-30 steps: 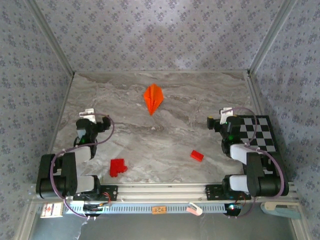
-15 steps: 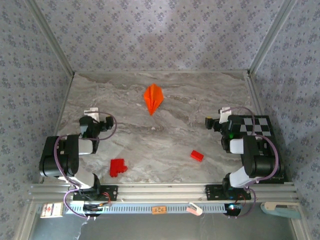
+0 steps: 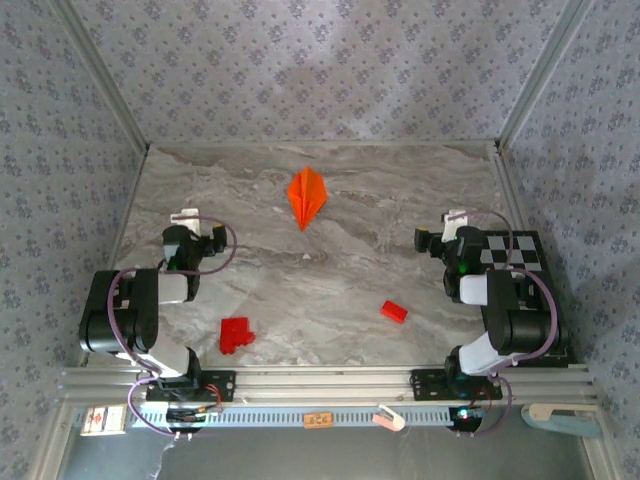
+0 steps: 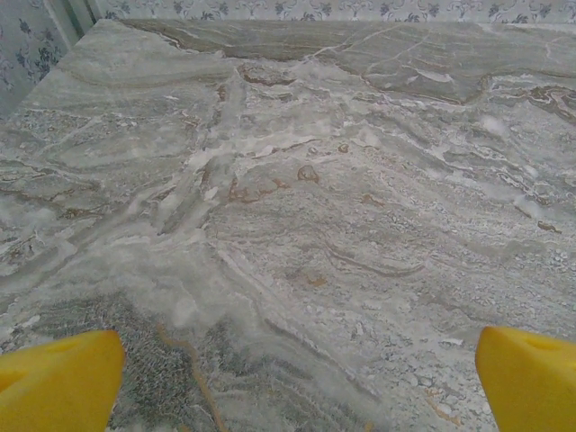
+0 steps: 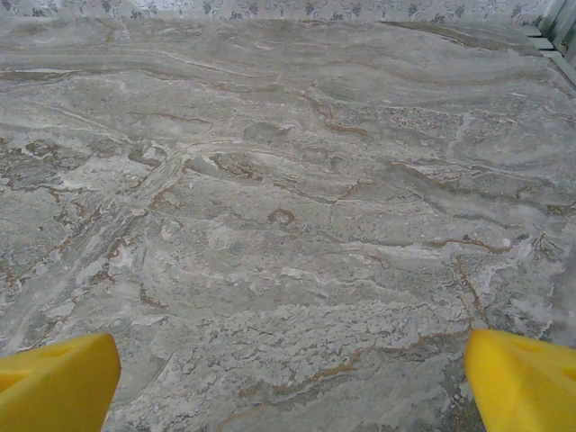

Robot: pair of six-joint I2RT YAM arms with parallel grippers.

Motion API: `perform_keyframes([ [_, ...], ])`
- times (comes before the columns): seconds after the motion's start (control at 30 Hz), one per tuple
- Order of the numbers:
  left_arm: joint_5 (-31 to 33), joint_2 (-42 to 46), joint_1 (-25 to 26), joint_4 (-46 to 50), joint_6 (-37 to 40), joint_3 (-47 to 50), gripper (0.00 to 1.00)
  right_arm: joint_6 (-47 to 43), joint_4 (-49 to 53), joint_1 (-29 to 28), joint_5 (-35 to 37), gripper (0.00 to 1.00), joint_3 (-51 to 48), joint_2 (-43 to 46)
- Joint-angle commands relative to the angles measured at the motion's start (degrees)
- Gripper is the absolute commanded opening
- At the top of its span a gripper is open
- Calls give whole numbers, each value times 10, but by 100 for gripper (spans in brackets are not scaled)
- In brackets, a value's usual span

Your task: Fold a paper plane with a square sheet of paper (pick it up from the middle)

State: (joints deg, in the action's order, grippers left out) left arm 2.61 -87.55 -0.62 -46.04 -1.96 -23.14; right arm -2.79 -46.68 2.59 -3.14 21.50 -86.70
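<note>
The paper plane lies on the table, toward its far edge

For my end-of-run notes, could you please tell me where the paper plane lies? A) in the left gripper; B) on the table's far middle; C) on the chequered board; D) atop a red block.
B: the paper plane lies on the table near the far wall, beyond the left gripper and right gripper.

A grey marbled counter; a clump of red blocks near its front left; a single red block towards the front right; a chequered board at the right edge.
</note>
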Motion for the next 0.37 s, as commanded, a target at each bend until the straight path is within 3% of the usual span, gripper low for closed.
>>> perform_keyframes([
  [0.0, -1, -5, -3, 4, 5, -10, 100, 8, 3, 0, 13, 100, 11, -6],
  [0.33, 0, -5, -2, 6, 5, -12, 100, 8, 3, -1, 14, 100, 11, -6],
])
